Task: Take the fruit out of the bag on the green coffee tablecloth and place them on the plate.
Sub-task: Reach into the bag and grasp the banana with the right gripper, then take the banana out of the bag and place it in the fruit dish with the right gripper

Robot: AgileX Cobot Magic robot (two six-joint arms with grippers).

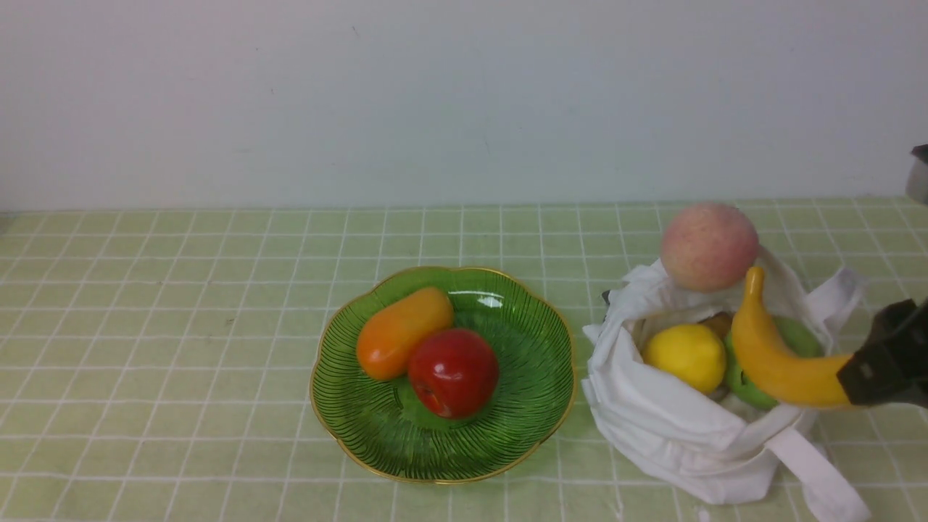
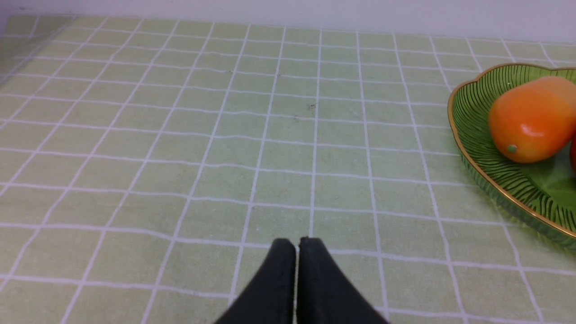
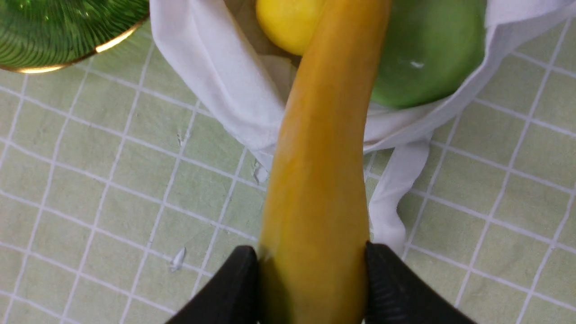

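At the right edge of the front view, I have my right gripper (image 3: 313, 274) pinching the banana (image 1: 786, 366) by one end. The bag (image 1: 670, 428), lower right, sits open under it, with the lemon (image 1: 685, 357) and green apple (image 1: 794, 344) inside. The plate (image 1: 529, 406), lower centre, holds a red apple (image 1: 453, 373) touching an orange fruit (image 1: 406, 333). The peach (image 1: 709, 246) is at the bag's far edge, on the right. In the left wrist view, my left gripper's (image 2: 297, 256) fingertips press together over the cloth (image 1: 181, 348).
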